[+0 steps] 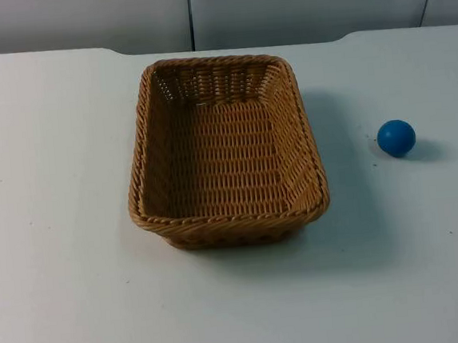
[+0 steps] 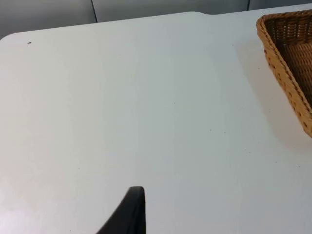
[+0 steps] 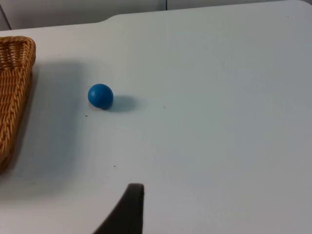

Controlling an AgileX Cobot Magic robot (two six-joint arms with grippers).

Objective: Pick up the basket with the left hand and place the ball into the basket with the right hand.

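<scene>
Both grippers hang back, finger state untellable; basket [image 1: 224, 151] sits empty on counter [image 1: 61, 274], ball [image 1: 396, 137] apart: nothing done.

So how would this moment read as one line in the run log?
wicker basket: on table, empty | blue ball: on table, apart from basket | nothing grasped yet
</scene>
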